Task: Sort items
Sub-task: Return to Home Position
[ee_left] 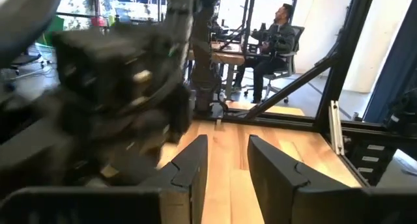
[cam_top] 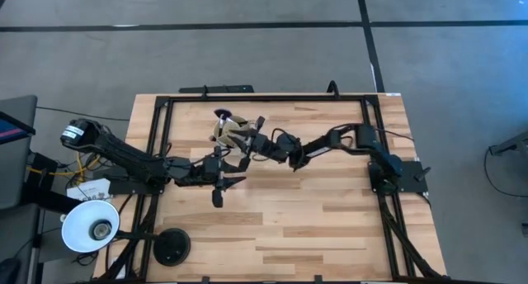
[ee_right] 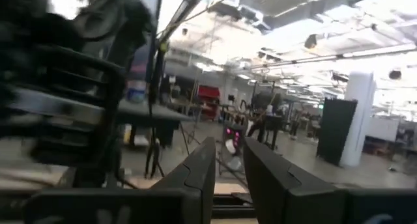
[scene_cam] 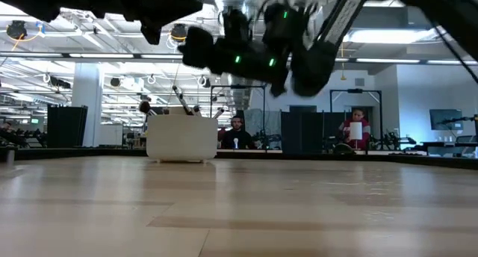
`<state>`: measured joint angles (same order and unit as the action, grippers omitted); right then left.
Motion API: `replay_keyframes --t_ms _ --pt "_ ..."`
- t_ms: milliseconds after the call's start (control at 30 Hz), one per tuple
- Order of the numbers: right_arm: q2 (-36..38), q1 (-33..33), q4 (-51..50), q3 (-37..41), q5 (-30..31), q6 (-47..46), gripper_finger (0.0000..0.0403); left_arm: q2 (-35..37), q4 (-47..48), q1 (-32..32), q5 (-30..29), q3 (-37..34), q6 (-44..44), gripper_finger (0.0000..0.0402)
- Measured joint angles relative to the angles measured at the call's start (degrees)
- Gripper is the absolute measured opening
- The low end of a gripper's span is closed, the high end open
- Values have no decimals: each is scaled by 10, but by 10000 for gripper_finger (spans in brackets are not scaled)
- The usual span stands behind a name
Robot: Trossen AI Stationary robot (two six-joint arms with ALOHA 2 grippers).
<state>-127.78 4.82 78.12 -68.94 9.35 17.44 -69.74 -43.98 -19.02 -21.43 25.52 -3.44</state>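
Bare wooden table [scene_cam: 246, 212] closest, wide open across the front half, ringed by a black frame [cam_top: 289, 97]. Left gripper [ee_left: 228, 168] over mid-table, fingers apart. Right gripper [ee_right: 229, 168] above the cup [scene_cam: 181, 137], fingers narrowly apart. Cup near the back edge, left of centre. Brushes [scene_cam: 181, 100] stand inside it, long axes near upright, fanning outward, fluffy head on top.

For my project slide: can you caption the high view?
Brushes stand in the organizer; left gripper beside it and right gripper above it, both open, hover over the table.
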Motion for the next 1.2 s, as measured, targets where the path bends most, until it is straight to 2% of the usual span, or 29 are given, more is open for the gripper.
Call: replay_keyframes --t_ms 133,300,400,600,700,800,933,1067,1200 --pt "101 -34 -127 39 57 54 69 45 36 -13 -1 0 1 85" --pt "246 -72 -407 55 162 70 59 116 123 -37 -55 0 2 17" --pt "325 -90 -550 55 166 54 47 152 154 -46 -86 0 8 6" --pt "473 -120 -755 55 165 -12 7 224 192 -50 -148 0 70 4" --pt "534 -145 -848 56 165 -37 4 268 246 -50 -161 0 77 4" --pt "603 -170 -858 107 165 -54 6 317 333 -50 -171 0 75 4" --pt "713 -199 -783 233 164 -66 1 377 416 -50 -176 -1 37 3" --pt "823 -212 -685 375 159 -101 3 429 419 -50 -157 -43 14 3" --pt "913 -224 -600 487 134 -95 1 483 411 -50 -108 -111 -14 3"
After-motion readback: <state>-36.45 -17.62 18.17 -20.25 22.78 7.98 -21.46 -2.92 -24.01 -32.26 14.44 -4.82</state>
